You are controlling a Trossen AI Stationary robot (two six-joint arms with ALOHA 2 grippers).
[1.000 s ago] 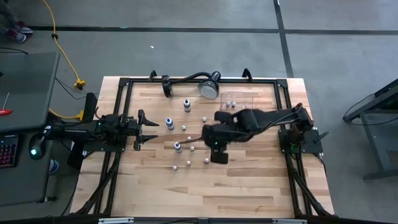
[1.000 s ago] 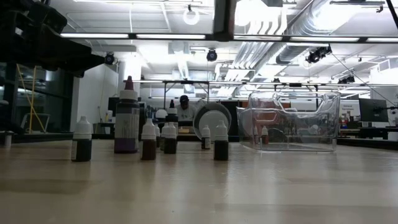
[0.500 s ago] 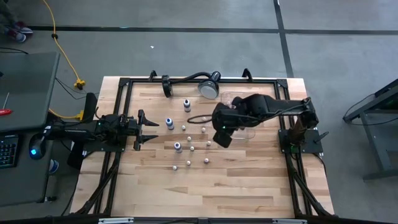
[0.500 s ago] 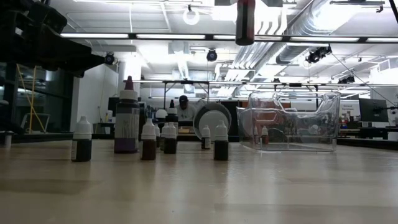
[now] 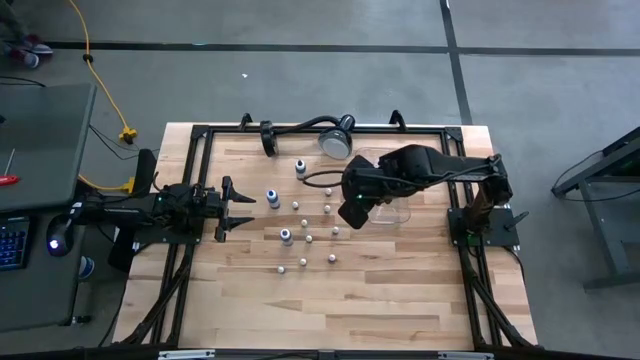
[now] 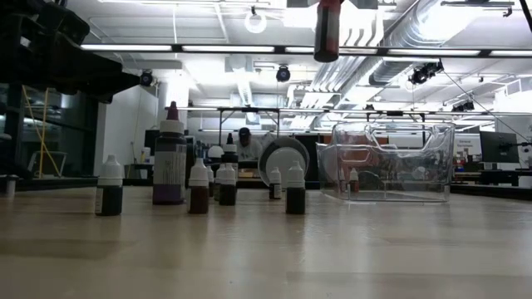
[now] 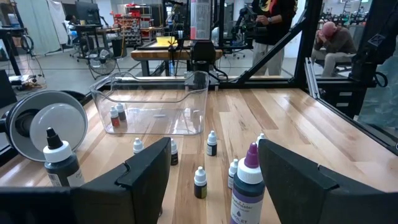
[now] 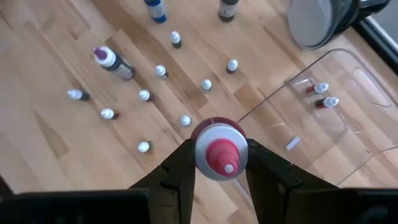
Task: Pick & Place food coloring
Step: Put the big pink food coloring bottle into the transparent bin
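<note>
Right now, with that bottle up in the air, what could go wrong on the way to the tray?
1. The right gripper holds the red-tipped bottle high over the table, near the clear tray. If the grip slips, it could fall among the small bottles standing below and topple them.
2. Two small bottles already stand inside the tray; a release above them could knock them over.
3. The silver lamp head sits close beside the tray, so a wide swing might clip it.

The right arm reaches in over the table (image 5: 400, 290), its right pincer (image 8: 220, 163) clamped on a red-tipped dropper bottle (image 8: 221, 149). The left pincer (image 5: 240, 208) waits at the table's left edge, fingers spread.
</note>
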